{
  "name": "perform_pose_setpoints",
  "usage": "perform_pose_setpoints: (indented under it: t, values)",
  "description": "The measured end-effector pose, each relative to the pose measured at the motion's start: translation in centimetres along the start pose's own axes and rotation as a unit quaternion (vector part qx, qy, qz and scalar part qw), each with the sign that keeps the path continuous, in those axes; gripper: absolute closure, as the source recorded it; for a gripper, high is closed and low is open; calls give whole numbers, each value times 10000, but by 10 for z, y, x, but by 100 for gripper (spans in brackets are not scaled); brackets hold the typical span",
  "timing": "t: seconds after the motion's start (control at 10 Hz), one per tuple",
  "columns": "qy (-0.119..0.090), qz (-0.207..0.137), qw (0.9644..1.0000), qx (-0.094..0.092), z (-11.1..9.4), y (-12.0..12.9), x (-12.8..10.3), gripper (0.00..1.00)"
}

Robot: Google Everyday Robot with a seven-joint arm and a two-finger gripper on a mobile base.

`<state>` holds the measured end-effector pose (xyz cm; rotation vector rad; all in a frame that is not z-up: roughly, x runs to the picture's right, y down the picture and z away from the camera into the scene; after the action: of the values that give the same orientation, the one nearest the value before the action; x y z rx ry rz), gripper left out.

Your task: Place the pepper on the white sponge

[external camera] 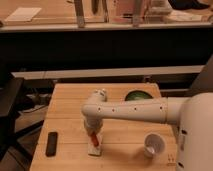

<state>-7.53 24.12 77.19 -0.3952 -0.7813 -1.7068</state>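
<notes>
The white sponge [94,147] lies flat on the wooden table [65,110], left of centre near the front. The small red-orange pepper [94,137] stands over the sponge's far end, its lower tip touching or just above the pad. My gripper [92,131] hangs straight down from the white arm [130,110] right above the pepper, at its upper end. The arm reaches in from the right across the middle of the table.
A black flat rectangle [51,143] lies at the front left. A white cup [153,144] stands at the front right. A green bowl [137,95] sits at the back right, partly behind the arm. A dark chair [10,107] stands left of the table.
</notes>
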Motion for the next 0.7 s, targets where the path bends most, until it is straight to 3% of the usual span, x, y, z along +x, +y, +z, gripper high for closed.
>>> perform_pose_setpoints:
  t: [0.2, 0.5, 0.7]
  values:
    - [-2, -13, 10000, 3, 0, 0, -1, 55]
    - [-5, -42, 10000, 7, 1, 0, -1, 69]
    - [-10, -58, 10000, 11, 1, 0, -2, 62]
